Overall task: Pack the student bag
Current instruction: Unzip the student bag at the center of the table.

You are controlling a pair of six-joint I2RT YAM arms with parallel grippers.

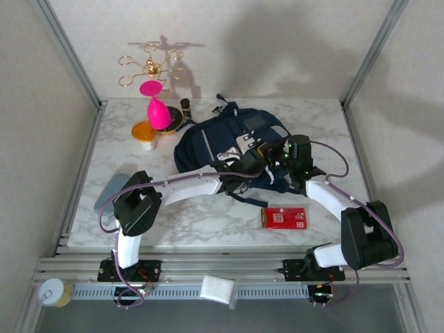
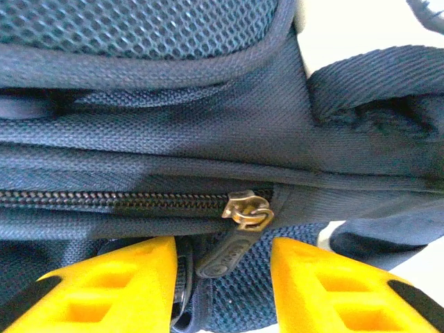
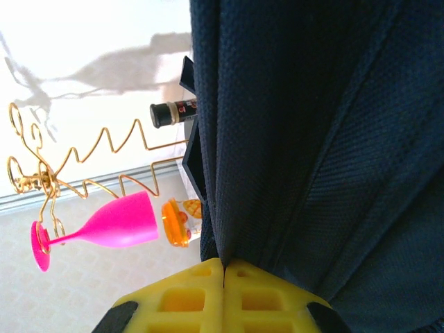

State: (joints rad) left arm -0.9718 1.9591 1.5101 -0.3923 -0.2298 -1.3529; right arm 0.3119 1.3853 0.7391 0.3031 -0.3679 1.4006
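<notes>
Zipper work was what the moment turned on, as we judged it. The student bag (image 1: 222,142) lay on the tabletop (image 1: 208,222) directly ahead of both arms, and the left gripper (image 2: 222,247) stood against its side with jaws parted. Between the yellow fingers (image 2: 118,284) hung the dark pull tab (image 2: 223,257), with a gap on either side, so nothing was grasped yet. Just beyond the fingertips sat the brass zipper slider (image 2: 246,210). From it the zipper (image 2: 104,200) ran away to the gripper's left, its long axis crossing the gap between the jaws, with teeth meshed all along the stretch we could see. Any opening pull would therefore have to go leftward along that line. The right gripper (image 3: 223,269) was clenched, fingers pressed together on what looked like a fold of the navy fabric, probably bracing the bag. With the bag closed there, we could not tell what it held. A red packet (image 1: 283,218) lay on the tabletop nearer the bases than either gripper, closer to the right arm, apart from the bag.
</notes>
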